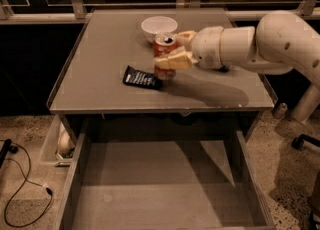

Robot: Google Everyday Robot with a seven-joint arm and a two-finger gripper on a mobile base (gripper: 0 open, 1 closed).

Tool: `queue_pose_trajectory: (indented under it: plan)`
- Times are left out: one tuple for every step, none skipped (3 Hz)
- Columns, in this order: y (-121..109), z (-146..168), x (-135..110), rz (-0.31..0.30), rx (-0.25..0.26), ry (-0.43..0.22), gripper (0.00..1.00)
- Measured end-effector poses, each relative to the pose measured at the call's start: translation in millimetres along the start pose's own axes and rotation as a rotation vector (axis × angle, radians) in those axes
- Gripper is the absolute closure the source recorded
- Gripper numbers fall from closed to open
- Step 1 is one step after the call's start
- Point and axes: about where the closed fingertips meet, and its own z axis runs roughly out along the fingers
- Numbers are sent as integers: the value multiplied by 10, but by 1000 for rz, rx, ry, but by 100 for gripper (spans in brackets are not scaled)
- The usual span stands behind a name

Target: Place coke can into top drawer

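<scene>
The coke can (pixel 164 54), red with a silver top and pull-tab, stands upright between the fingers of my gripper (pixel 168 49) over the middle of the grey tabletop (pixel 100 69). The gripper reaches in from the right and is shut on the can, one finger (pixel 172 61) on its near side and one (pixel 185 36) on its far side. The can seems held slightly above the tabletop. The top drawer (pixel 160 189) is pulled open below the table's front edge, and its flat grey bottom is bare.
A white bowl (pixel 159 25) sits just behind the can. A black packet (pixel 142 78) lies left of and in front of it. My white arm (pixel 260 46) covers the table's right side. A cable (pixel 25 194) lies on the floor at left.
</scene>
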Motion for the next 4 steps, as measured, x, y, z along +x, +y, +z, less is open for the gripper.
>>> queue_pose_trajectory:
  plan:
    - [288,-507,116,5,68,43,100]
    - [585,-894,239,14,114,45,100]
    - [926,-1216,379,25,149,31,100]
    - [1288,-1423,552,59,193,9,100]
